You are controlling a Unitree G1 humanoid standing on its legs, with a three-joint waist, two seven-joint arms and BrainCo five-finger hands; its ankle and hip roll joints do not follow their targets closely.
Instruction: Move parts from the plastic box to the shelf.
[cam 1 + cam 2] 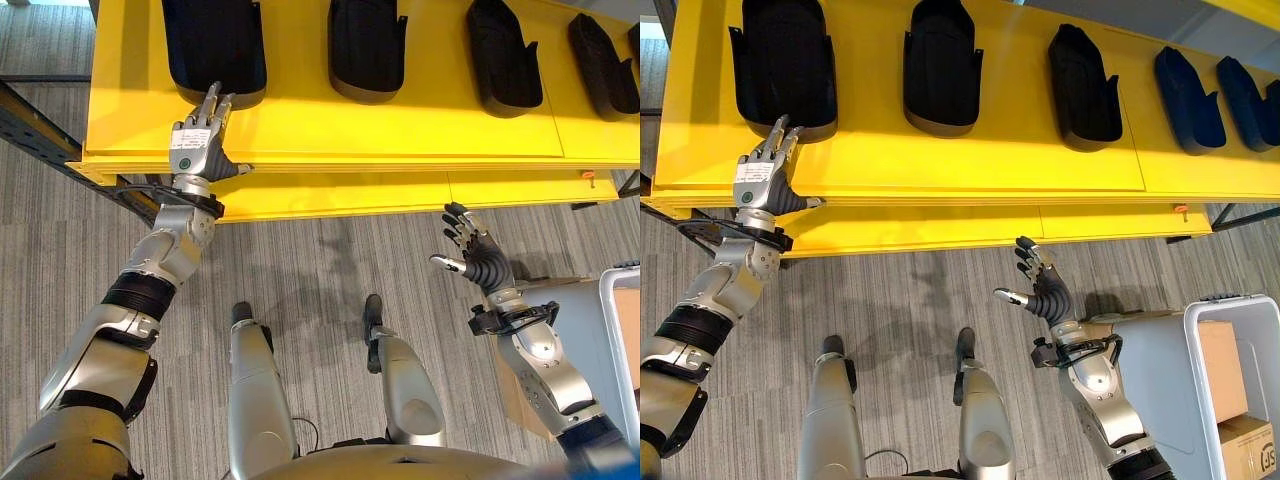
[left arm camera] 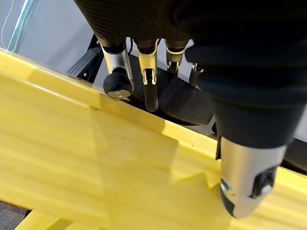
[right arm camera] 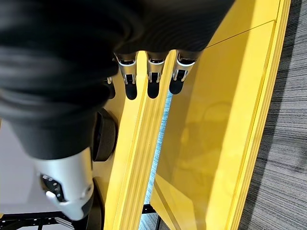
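Grey carpet lies below the yellow shelf [image 1: 940, 160], where black parts [image 1: 940, 70] sit in a row. Left hand [image 1: 200, 145], fingers straight, touches the leftmost part [image 1: 215, 45], likely seating it. Right hand [image 1: 1040, 285] hangs spread and empty near the plastic box [image 1: 1230, 390].

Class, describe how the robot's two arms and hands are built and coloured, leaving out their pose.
Both arms are silver-grey shells with black bands at the joints. The left hand has a grey back plate bearing a white label and a green dot; the right hand wears a dark ribbed cover. Both have silver fingers with dark tips.
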